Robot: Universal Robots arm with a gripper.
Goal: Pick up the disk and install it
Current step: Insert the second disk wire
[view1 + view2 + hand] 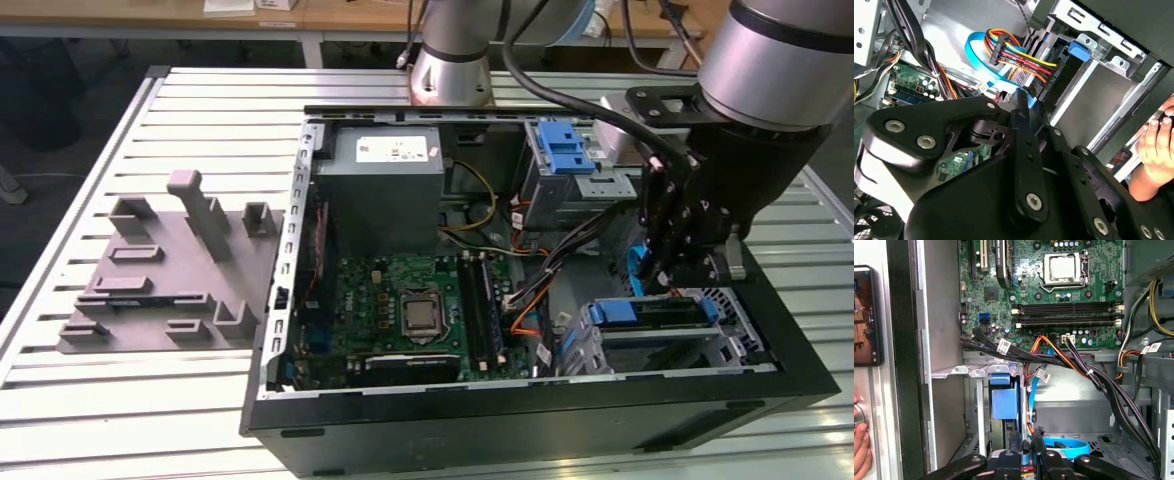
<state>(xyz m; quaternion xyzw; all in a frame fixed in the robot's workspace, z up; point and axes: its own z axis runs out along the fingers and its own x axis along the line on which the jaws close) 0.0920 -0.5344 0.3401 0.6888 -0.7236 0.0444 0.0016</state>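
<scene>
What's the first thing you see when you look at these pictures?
An open computer case lies on a slatted metal table, showing a green circuit board in its middle. The robot's black gripper reaches down inside the case at the exterior view's right, just above a blue-framed drive bay. Colourful wires run across the second wrist view.

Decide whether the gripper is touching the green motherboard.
Apart. The exterior view shows a bundle of cables lying between the gripper and the motherboard.
</scene>
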